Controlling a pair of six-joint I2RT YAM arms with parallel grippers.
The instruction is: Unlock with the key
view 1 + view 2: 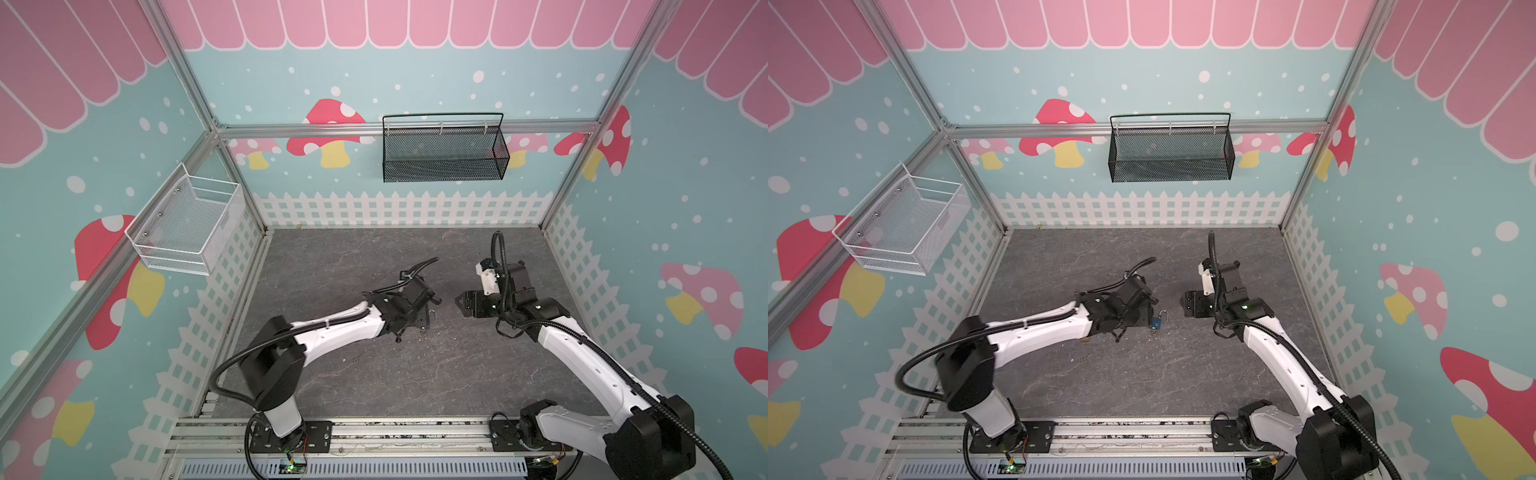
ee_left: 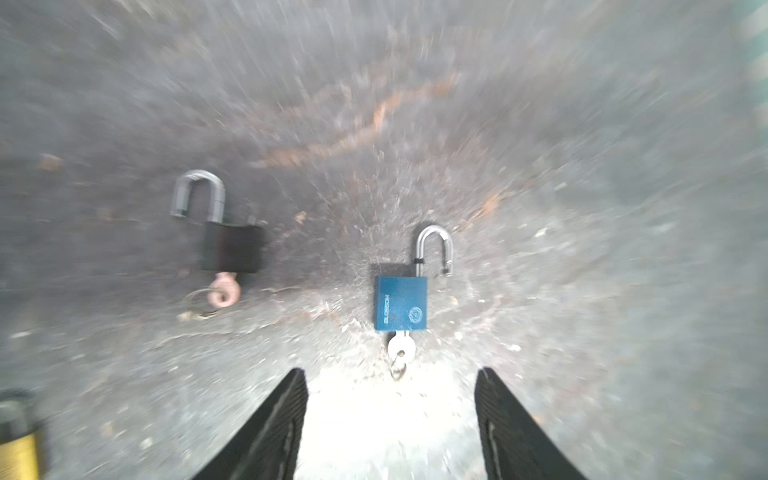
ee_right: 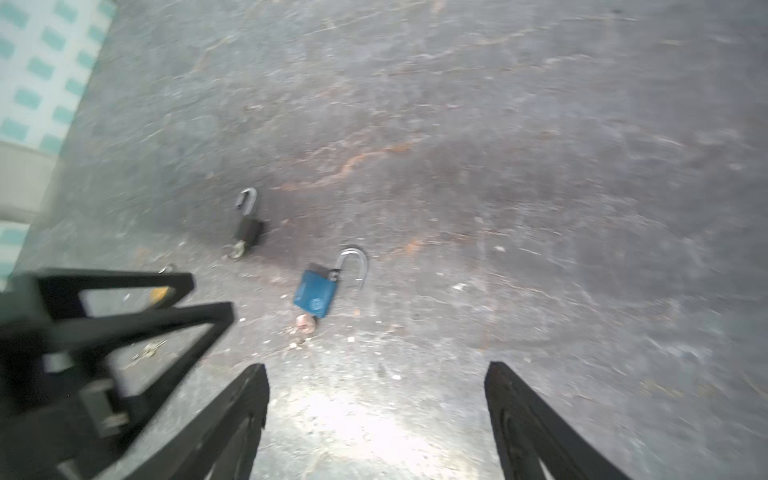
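Observation:
A blue padlock [image 2: 401, 303] lies flat on the grey floor with its shackle [image 2: 434, 249] swung open and a silver key [image 2: 401, 347] in its keyhole. My left gripper [image 2: 390, 372] hovers just behind the key, open, touching nothing. In a top view the padlock [image 1: 1157, 322] peeks out beside the left gripper [image 1: 1148, 309]. The right wrist view shows the padlock [image 3: 316, 293] ahead of my right gripper [image 3: 376, 365], which is open and empty. In a top view the right gripper [image 1: 459, 301] faces the left one across a small gap.
A black padlock [image 2: 232, 251] with an open shackle and a key [image 2: 224, 293] lies beside the blue one. A yellow object [image 2: 16, 453] lies near the left gripper. A white wire basket [image 1: 187, 224] and a black mesh basket [image 1: 442, 153] hang on the walls.

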